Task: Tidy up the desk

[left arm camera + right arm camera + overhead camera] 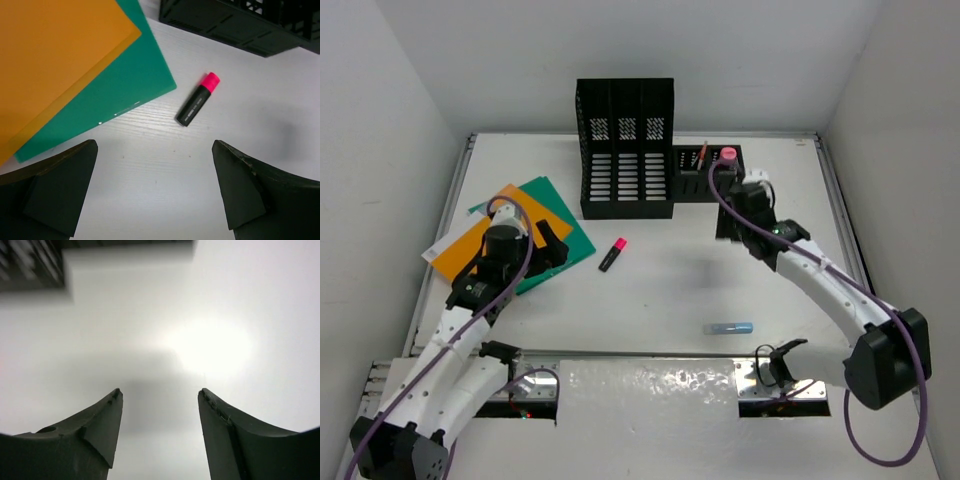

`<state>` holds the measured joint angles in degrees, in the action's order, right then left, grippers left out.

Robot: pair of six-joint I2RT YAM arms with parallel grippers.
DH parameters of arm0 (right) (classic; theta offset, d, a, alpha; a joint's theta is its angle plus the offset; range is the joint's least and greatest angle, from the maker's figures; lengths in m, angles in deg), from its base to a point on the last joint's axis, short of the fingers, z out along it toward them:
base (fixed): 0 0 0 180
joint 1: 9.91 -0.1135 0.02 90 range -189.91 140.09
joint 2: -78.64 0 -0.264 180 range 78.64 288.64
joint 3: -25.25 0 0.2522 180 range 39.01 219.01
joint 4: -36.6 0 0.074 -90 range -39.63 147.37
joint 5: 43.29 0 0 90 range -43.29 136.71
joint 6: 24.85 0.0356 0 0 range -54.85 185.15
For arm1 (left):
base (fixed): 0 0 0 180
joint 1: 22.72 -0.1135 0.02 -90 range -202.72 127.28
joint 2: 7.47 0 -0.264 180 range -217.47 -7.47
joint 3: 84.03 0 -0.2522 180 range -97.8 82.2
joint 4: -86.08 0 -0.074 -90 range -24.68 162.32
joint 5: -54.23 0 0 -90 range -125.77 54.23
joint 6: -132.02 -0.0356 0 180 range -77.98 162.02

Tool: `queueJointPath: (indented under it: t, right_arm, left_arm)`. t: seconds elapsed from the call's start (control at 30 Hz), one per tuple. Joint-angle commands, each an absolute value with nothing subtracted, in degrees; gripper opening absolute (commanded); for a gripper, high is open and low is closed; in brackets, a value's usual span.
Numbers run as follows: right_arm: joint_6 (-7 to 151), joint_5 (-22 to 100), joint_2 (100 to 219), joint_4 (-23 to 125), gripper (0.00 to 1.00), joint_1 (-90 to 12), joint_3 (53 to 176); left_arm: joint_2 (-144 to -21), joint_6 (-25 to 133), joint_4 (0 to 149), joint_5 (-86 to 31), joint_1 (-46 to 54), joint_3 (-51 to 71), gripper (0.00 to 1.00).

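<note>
The desk (670, 290) is a wide white tabletop with thin rails along its edges. A black highlighter with a pink cap (612, 254) lies near its middle, and it also shows in the left wrist view (197, 99), ahead of my fingers. My left gripper (557, 246) (154, 145) hovers open at the corner of the green folder (125, 75), with only bare desk between its fingers. My right gripper (727, 222) (160, 391) is open over bare desk (225, 300) in front of the small pen holder (705, 175), holding nothing.
A black three-slot file holder (625, 150) stands at the back centre. The pen holder beside it has a red pen and a pink-capped item (728, 155). An orange folder (480, 245) lies on the green one at left. A light blue pen (728, 328) lies near the front.
</note>
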<state>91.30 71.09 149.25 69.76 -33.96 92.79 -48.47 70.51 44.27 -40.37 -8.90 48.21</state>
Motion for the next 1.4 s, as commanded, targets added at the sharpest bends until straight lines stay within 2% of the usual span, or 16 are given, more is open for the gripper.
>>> queueJointPath:
  t: [0.0,0.2,0.43,0.5,0.6,0.73,0.97,1.17,1.37]
  right_arm:
    - [98.19,63.96,145.54,87.34,0.61,-34.34,87.19]
    - [98.02,53.58,142.28,102.45,0.63,-34.43,85.33]
    - [105.29,50.75,136.31,111.8,0.63,-34.43,82.09]
    - [109.07,49.18,134.46,111.63,0.63,-34.43,78.32]
    - [115.48,48.47,130.68,111.27,0.63,-34.52,75.14]
    - [126.13,48.91,125.6,111.02,0.62,-34.52,69.69]
    - [148.35,55.31,118.99,103.2,0.62,-34.52,64.15]
    - [156.46,59.72,122.4,102.14,0.61,-34.6,62.13]
    - [155.86,62.88,129.43,96.26,0.6,-34.52,61.69]
  left_arm:
    - [-48.95,64.89,47.45,-33.6,-8.57,43.8,0.96]
    - [-59.47,62.59,45.86,-30.51,-8.57,40.55,0.96]
    - [-75.11,54.59,47.8,-22.51,-8.14,32.75,0.94]
    - [-79.86,52.67,47.01,-18.13,-4.72,29.93,0.85]
    - [-82.87,52.39,47.27,-21.95,5.46,27.64,0.85]
    - [-86.04,53.53,47.88,-25.4,16.45,25.61,0.85]
    - [-87.19,54.32,47.8,-27.77,22.01,25.78,0.85]
    - [-85.96,53.88,46.13,-30.58,23.15,26.74,0.85]
    - [-83.15,54.32,45.6,-31.37,23.42,27.53,0.85]
